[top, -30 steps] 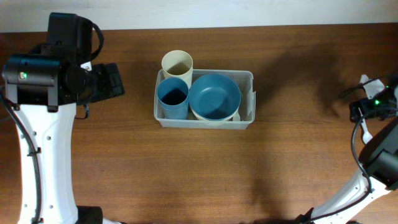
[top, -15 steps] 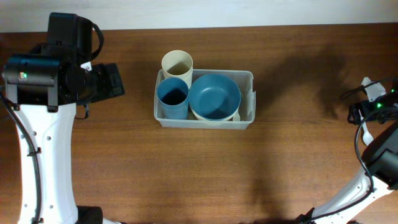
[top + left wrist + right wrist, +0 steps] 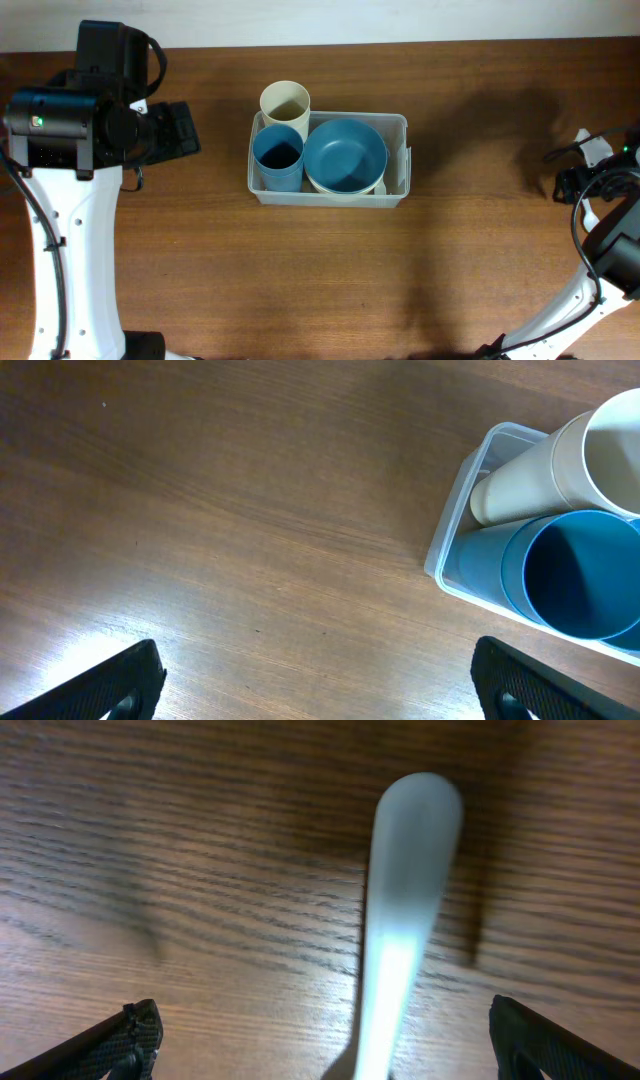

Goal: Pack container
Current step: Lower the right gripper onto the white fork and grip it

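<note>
The clear container [image 3: 396, 121] stands at the table's middle. It holds a blue cup [image 3: 278, 158], a blue bowl [image 3: 345, 155] nested in a cream bowl, and a cream cup [image 3: 285, 102] whose mouth overhangs the back-left corner. My left gripper [image 3: 178, 130] hovers open to the container's left. In the left wrist view, its fingers [image 3: 120, 682] stand wide over bare wood, with the container's corner [image 3: 452, 550] ahead on the right. My right gripper [image 3: 330, 1055] is open at the far right, straddling a white utensil handle [image 3: 405, 900] that lies flat on the table.
The wooden table [image 3: 330, 270] spreads out in front of the container. The left arm's white links [image 3: 70, 260] run along the left edge. The right arm [image 3: 610, 240] stands at the right edge. A pale wall strip borders the table's back.
The right wrist has drifted slightly toward the left and front at the table's right edge. Left arm, container and its contents have not moved.
</note>
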Tool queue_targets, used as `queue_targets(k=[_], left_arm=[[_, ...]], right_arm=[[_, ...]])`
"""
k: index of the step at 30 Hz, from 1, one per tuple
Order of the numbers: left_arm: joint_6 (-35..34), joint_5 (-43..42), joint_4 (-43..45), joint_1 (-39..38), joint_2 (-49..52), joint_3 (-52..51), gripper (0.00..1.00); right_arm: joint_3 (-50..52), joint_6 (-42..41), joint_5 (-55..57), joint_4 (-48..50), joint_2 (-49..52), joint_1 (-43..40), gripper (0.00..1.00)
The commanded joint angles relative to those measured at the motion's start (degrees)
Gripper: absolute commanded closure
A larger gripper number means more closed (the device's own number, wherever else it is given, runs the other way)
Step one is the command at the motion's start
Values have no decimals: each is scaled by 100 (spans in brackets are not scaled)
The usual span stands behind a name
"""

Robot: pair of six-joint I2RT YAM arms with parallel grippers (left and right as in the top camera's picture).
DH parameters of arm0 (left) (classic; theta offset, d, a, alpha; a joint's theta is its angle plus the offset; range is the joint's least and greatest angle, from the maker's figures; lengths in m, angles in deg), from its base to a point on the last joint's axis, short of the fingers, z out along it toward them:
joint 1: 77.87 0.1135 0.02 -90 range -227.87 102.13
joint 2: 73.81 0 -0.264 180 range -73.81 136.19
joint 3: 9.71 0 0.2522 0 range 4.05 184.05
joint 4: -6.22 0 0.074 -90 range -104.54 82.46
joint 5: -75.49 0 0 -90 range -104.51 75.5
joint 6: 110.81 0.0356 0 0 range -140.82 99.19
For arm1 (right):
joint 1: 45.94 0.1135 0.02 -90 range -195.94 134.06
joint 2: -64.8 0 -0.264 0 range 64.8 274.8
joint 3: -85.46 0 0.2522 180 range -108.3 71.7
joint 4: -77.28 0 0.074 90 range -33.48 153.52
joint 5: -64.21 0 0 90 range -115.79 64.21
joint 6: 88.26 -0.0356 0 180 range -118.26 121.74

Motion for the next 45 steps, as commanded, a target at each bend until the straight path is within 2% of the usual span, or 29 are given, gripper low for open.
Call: queue_targets(k=[1, 39, 42, 43, 45], left_arm=[[-79, 81, -2, 20, 52, -7, 0], [-79, 81, -2, 20, 52, -7, 0], [-79, 81, -2, 20, 52, -7, 0], [-79, 81, -2, 20, 52, -7, 0], [-79, 81, -4, 20, 52, -7, 0]], right_arm=[[42, 46, 31, -26, 138, -22, 1], [496, 63, 577, 374, 140, -39, 0], [496, 63, 601, 391, 140, -39, 14], [496, 63, 603, 393, 140, -39, 26], [496, 44, 619, 404, 140, -39, 39]])
